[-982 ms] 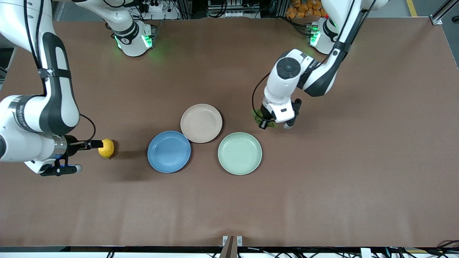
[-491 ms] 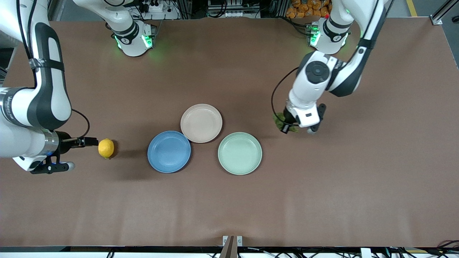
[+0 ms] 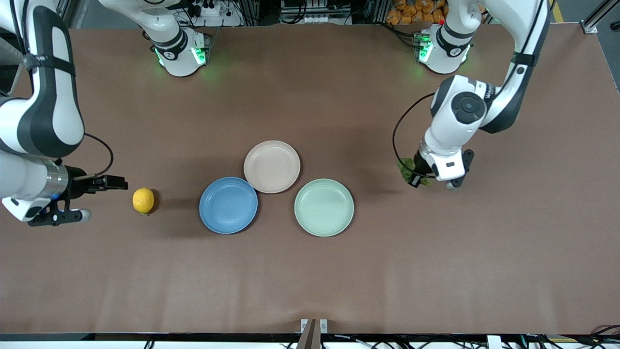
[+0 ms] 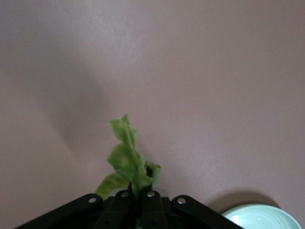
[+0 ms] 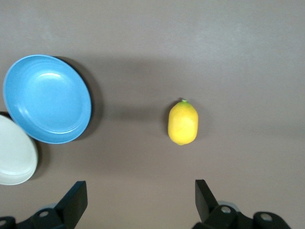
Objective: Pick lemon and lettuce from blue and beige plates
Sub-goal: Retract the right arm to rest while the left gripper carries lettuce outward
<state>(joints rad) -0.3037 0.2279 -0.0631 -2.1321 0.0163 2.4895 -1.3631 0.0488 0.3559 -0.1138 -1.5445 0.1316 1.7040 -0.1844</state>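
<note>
Lettuce [image 4: 127, 162] hangs pinched in my left gripper [image 3: 417, 178] above bare table [image 3: 436, 261], while my right gripper [image 5: 138, 200], fingers spread, sits beside the lemon [image 3: 143, 200].

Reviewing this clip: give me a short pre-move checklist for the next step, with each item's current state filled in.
1. Lemon off the blue plate, lying on the table: ok.
2. Right gripper jaws open, apart from the lemon: ok.
3. Lettuce clamped in the left gripper: ok.
4. Beige plate bare: ok.
5. Lettuce over bare table, clear of the mint-green plate: ok.
6. Lettuce's height above the table: cannot tell.
</note>
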